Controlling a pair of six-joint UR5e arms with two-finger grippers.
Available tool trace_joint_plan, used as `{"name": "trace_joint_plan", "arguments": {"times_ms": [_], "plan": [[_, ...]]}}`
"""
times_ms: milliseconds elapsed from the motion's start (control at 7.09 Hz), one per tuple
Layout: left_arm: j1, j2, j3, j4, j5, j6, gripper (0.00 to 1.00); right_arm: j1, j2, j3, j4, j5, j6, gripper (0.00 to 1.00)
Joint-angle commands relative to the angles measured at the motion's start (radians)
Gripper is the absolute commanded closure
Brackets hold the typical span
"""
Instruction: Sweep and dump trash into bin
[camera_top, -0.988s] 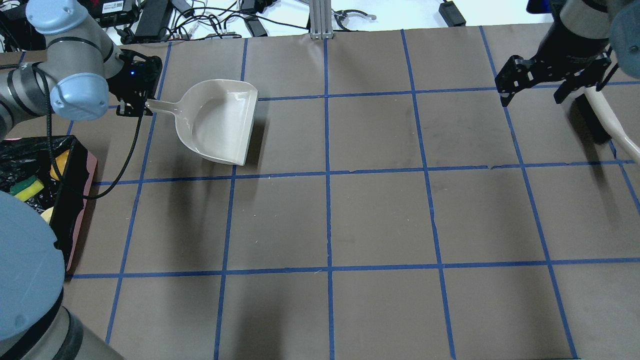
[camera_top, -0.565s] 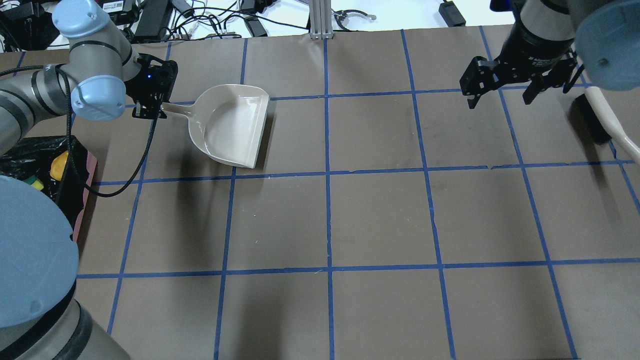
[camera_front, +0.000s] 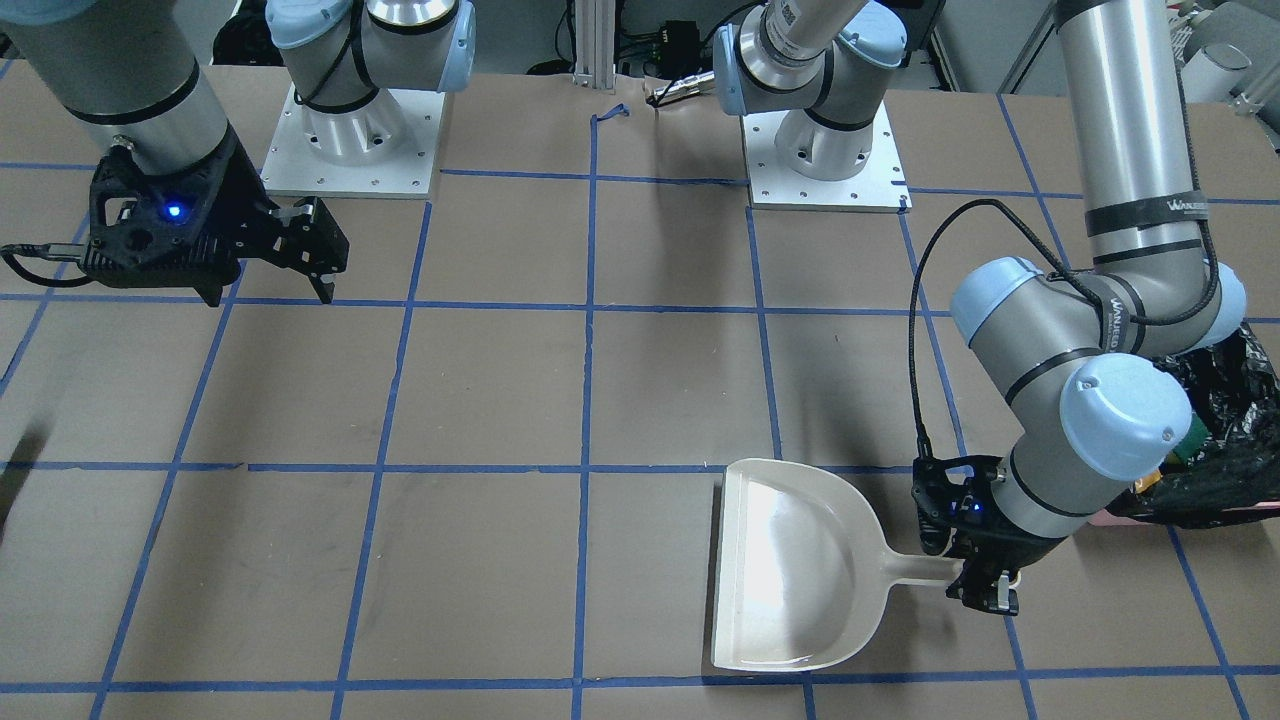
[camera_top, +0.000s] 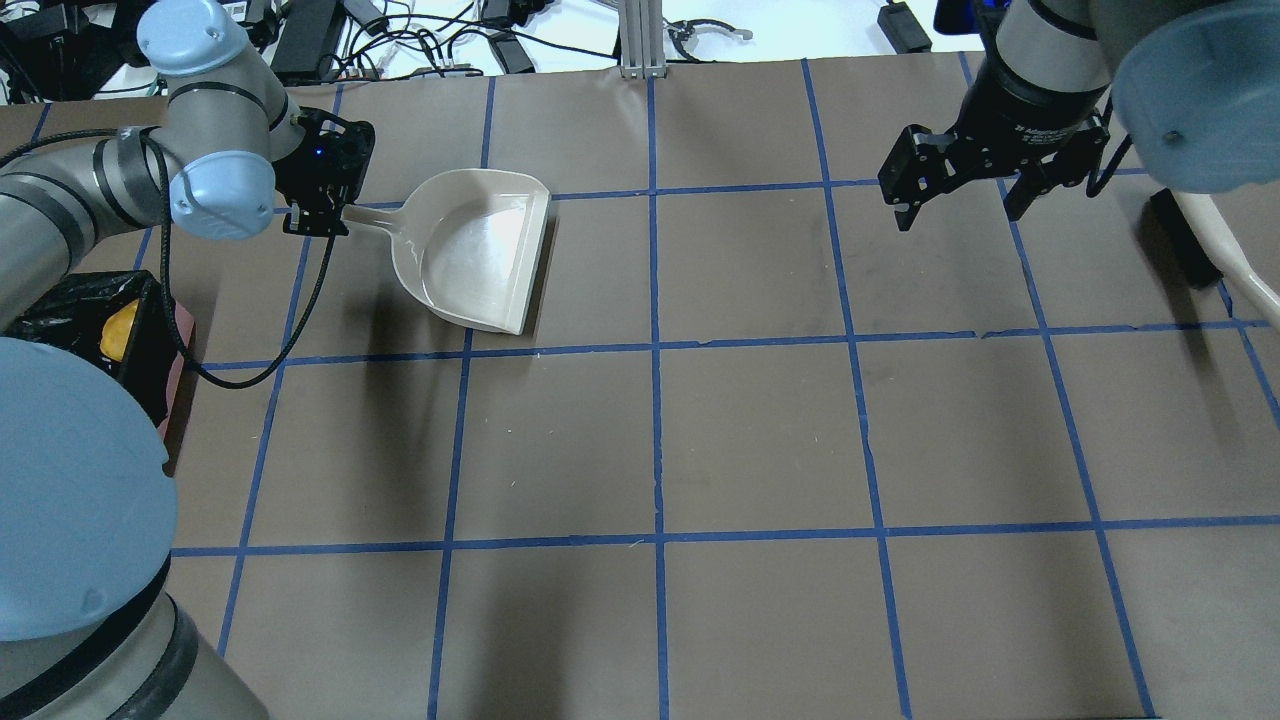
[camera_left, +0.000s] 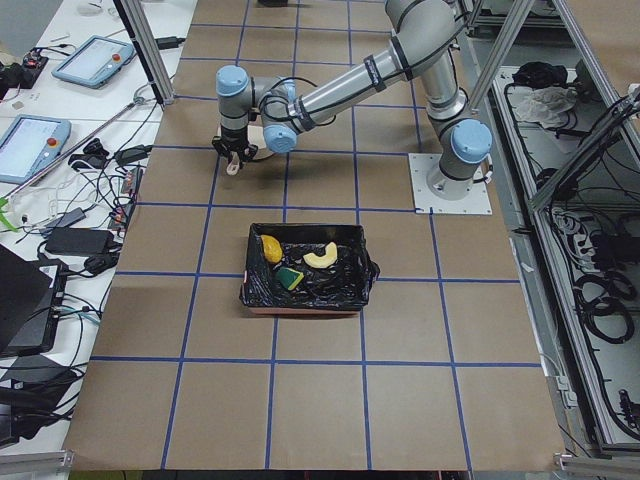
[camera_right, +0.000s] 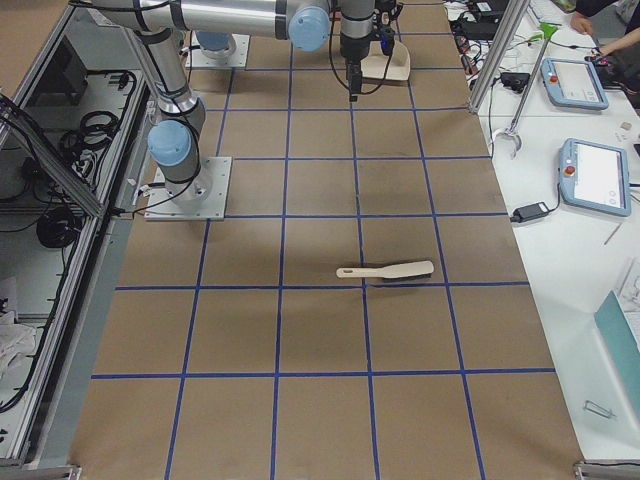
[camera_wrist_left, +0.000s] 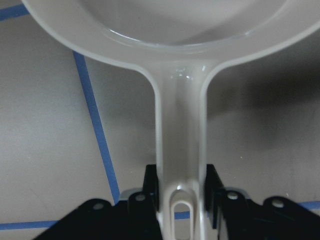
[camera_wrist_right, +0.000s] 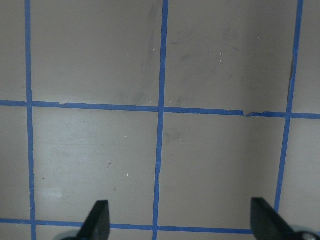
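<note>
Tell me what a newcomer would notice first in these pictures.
The empty off-white dustpan, its handle clamped in the left gripper, stands out on the robot's left side of the table. Three trash pieces already lie in the black-lined bin, while the right gripper hangs open over the table.

Left claw (camera_top: 316, 220) clamped tight, low; right claw (camera_top: 955, 205) spread wide, pointing down.
</note>
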Motion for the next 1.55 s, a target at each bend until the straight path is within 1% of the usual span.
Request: {"name": "trace_joint_plan", "arguments": {"times_ms": [0, 282, 1129, 1411], "plan": [[0.003, -0.01, 0.02, 0.0, -0.001, 0.014, 1.0, 0.001, -0.006, 0.0, 0.022, 0.004, 0.0, 0.0], [0.032, -0.016, 0.021, 0.0, 0.002, 0.048, 1.0, 0.001, -0.006, 0.0, 0.024, 0.003, -0.003, 0.0], [0.032, -0.024, 0.021, -0.006, 0.002, 0.033, 1.0, 0.001, -0.009, 0.001, 0.025, 0.003, -0.012, 0.0], [0.032, -0.043, 0.021, -0.003, 0.001, 0.033, 1.0, 0.0, -0.009, 0.001, 0.024, 0.004, -0.015, 0.0]]}}
